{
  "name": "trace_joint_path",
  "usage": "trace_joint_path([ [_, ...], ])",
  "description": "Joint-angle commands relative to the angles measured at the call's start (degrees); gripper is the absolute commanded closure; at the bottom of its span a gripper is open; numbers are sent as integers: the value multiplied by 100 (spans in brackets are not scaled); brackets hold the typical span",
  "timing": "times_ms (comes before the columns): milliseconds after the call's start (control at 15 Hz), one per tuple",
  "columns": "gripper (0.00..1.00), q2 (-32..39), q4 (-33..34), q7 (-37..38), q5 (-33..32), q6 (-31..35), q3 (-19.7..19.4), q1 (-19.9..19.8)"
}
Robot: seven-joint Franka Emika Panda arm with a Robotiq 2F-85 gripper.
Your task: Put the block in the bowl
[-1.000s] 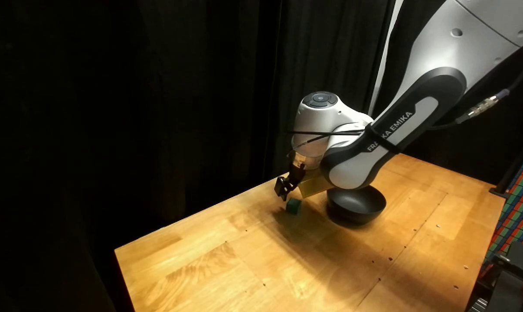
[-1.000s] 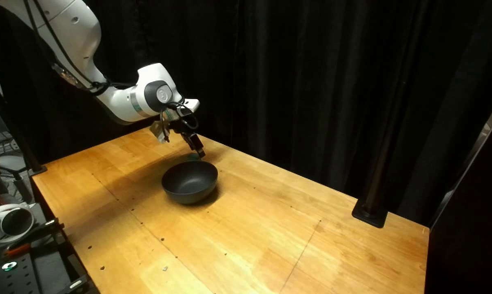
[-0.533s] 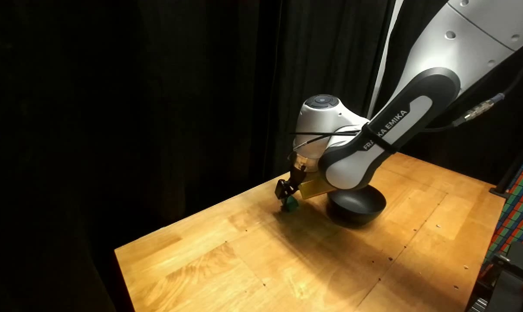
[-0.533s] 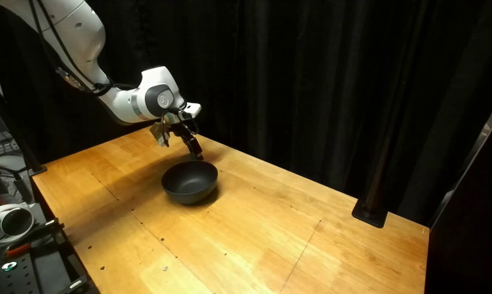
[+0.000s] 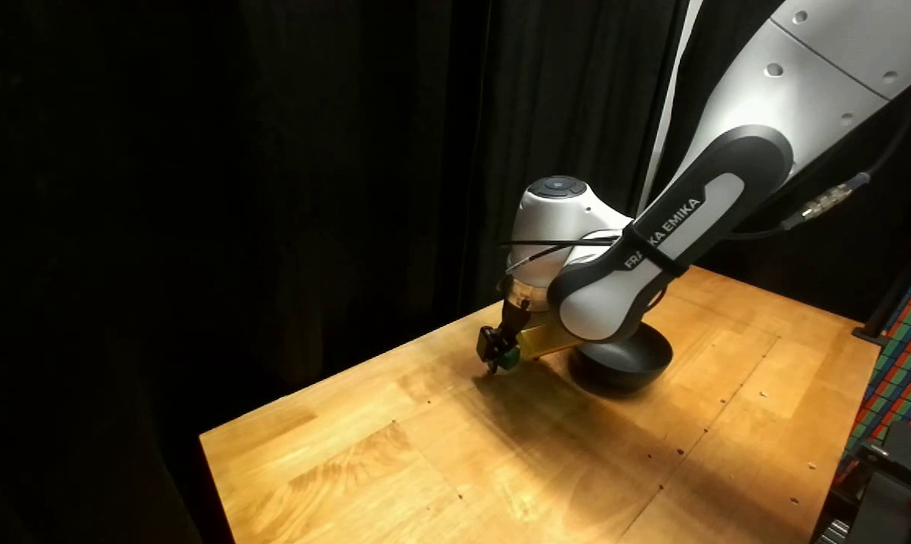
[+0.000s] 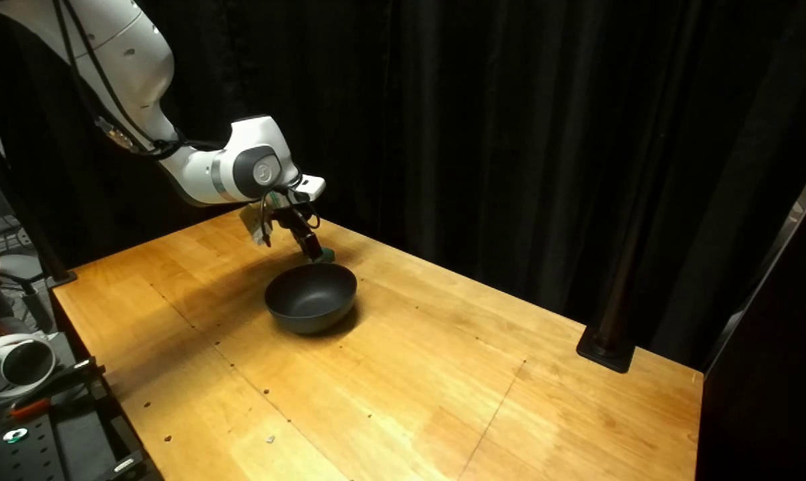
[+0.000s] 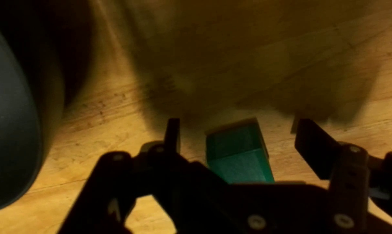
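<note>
The block point(image 7: 240, 156) is a small green cube on the wooden table. In the wrist view it sits between the two black fingers of my gripper point(image 7: 236, 138), with a gap on each side; its near part is hidden by the gripper body. My gripper is open and low over the table. In both exterior views the gripper point(image 5: 493, 349) point(image 6: 311, 248) is at the block point(image 5: 509, 358) point(image 6: 327, 254), which is partly hidden. The black bowl point(image 5: 631, 361) stands upright close by, beside the gripper; it also shows in an exterior view point(image 6: 311, 299) and at the wrist view's left edge point(image 7: 12, 123).
The wooden table point(image 6: 443, 401) ends at a dark curtain point(image 6: 483, 133) just behind the block. A black post base point(image 6: 605, 351) stands on the table. A dark cart with tools point(image 6: 62, 427) is beside the table. The forearm hangs over the bowl.
My gripper has moved down to the block, and its fingers now reach low beside it. The arm has lowered with it. The bowl has not moved.
</note>
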Motion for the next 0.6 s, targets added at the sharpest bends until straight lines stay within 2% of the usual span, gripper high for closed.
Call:
trace_joint_path([
  [0,9,56,110,116,-20,165,-361,317],
  [67,4,75,131,167,-67,179,-476,421],
  [133,34,94,148,213,-106,175,-586,516],
  [200,29,106,154,237,-126,183,-662,586],
  [267,30,110,153,268,-146,190,-731,651],
  [533,61,69,75,241,-78,233,-706,654],
])
